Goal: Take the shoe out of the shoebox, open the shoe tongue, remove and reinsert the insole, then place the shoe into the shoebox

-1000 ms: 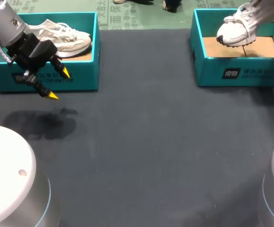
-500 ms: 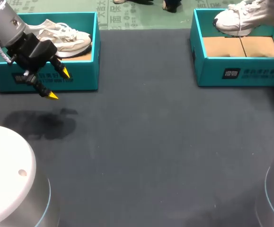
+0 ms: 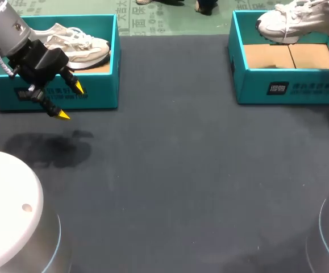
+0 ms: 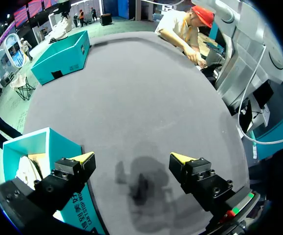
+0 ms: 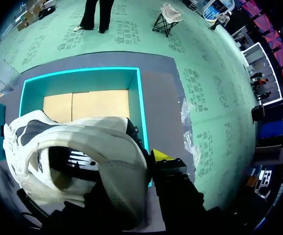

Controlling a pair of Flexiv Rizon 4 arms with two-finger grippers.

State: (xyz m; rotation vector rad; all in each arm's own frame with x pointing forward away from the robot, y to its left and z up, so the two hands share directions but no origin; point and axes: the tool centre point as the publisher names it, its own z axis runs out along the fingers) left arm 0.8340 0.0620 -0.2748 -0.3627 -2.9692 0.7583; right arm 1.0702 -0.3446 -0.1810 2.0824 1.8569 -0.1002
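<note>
At ten o'clock: left gripper (image 3: 70, 101), fingers spread and empty, just before left shoebox (image 3: 103, 91) with beige shoe (image 3: 79, 48) inside. At two o'clock: white shoe (image 3: 289, 23) aloft over right shoebox (image 3: 249, 85), clamped in right gripper (image 5: 140, 159).

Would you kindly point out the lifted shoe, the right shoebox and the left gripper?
lifted shoe (image 3: 292, 23), head view, on its forefoot.
right shoebox (image 3: 309, 86), head view, on its front wall.
left gripper (image 3: 71, 101), head view, midway between its yellow tips.
</note>
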